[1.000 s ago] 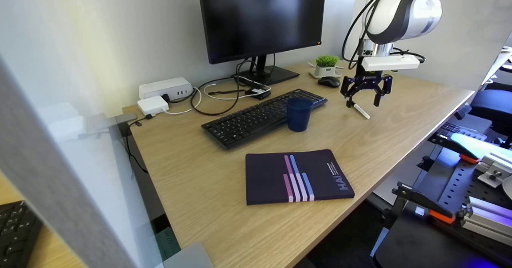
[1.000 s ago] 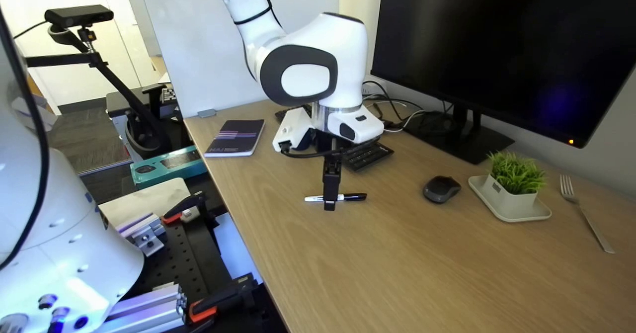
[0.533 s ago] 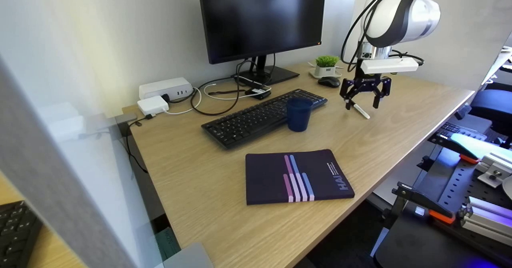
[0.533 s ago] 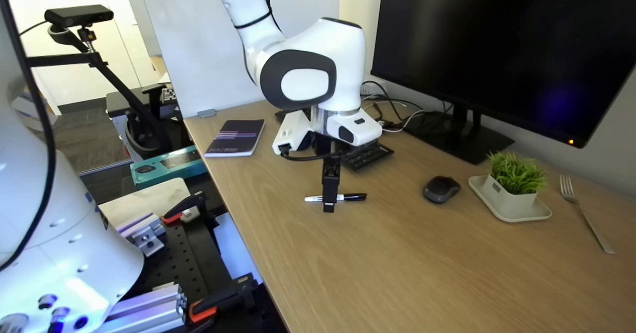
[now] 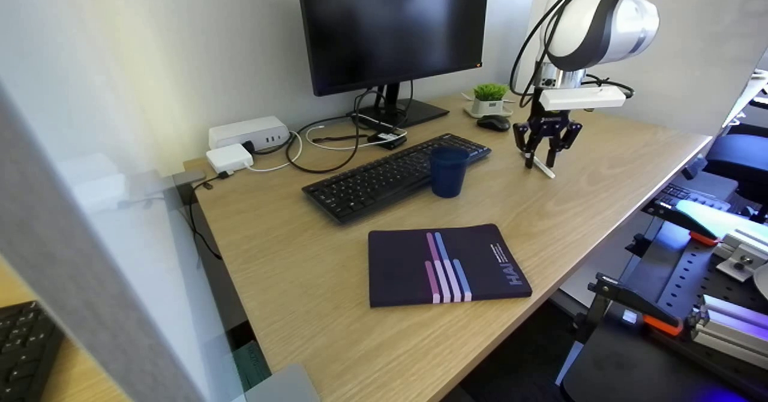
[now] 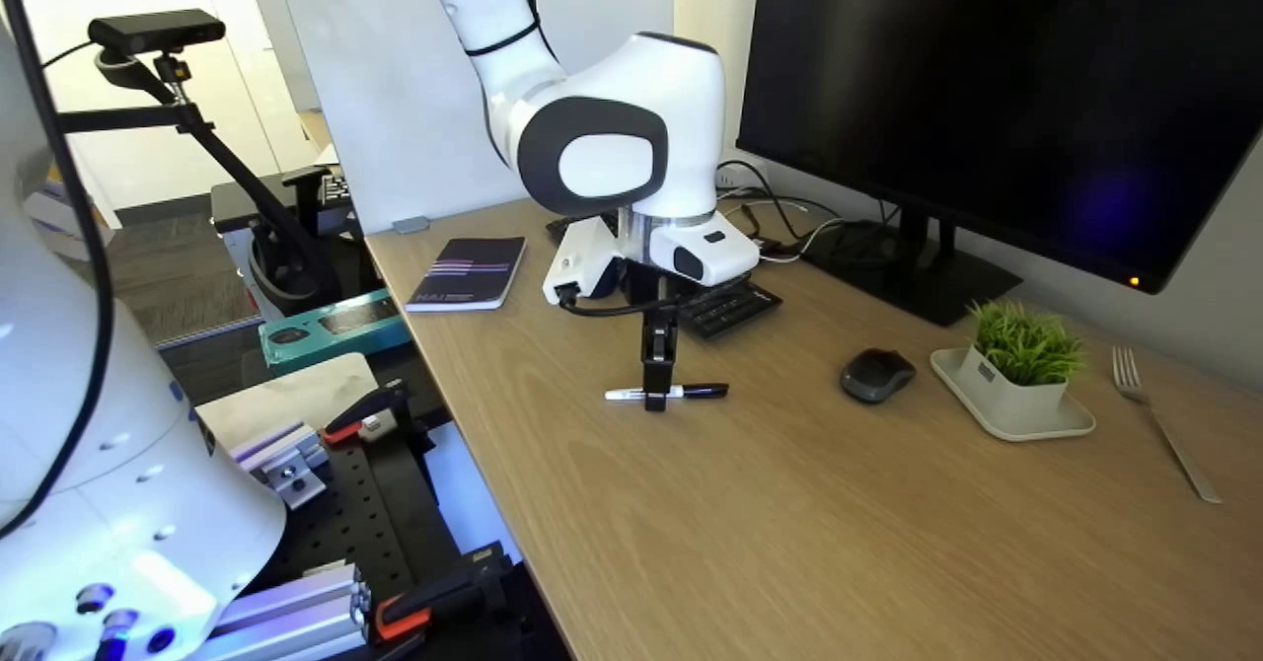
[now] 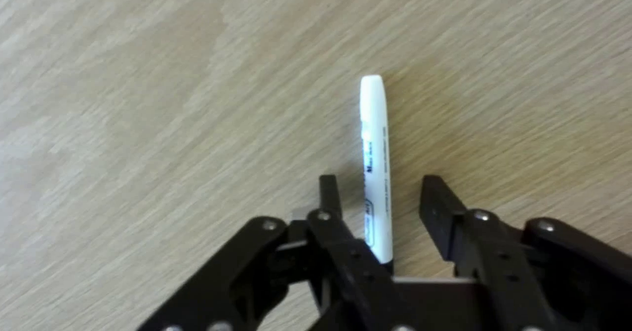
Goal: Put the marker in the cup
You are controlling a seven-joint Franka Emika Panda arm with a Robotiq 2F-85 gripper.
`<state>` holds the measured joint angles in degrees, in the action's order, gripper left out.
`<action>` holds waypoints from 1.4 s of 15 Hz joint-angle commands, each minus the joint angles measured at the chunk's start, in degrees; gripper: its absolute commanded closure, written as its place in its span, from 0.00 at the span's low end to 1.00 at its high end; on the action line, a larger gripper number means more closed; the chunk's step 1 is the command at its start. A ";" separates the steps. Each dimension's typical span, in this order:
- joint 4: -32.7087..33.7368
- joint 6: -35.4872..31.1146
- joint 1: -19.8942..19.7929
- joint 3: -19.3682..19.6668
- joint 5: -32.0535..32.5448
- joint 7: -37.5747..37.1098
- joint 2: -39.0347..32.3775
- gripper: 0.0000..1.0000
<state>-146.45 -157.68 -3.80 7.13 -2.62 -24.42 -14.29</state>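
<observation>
The marker, white with a black cap, lies flat on the table. My gripper straddles it, pointing straight down. In the wrist view bare wood shows on both sides of the marker, so the jaws are partly open and neither finger touches it. An exterior view shows the gripper low at the table around the marker's middle, with the white end sticking out. Side-on, the gripper covers that middle, the black cap reaching past it. The dark blue cup stands upright beside the keyboard; elsewhere it is out of view.
A black keyboard lies behind the cup, and a dark notebook lies nearer the front edge. Toward the monitor are a mouse, a potted plant on a tray and a fork.
The arm first sank slightly. Since then the jaws have drawn closer together on either side of the marker, from wide to partly open. Marker and cup have stayed in place.
</observation>
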 commanded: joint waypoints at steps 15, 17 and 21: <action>3.74 8.90 8.60 4.79 21.24 -24.00 13.22 0.97; 5.04 14.14 7.70 0.85 24.07 -27.16 18.10 0.97; 8.71 23.27 7.00 -8.03 25.48 -29.86 25.51 0.97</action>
<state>-139.56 -139.86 5.06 4.16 21.19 -52.66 8.32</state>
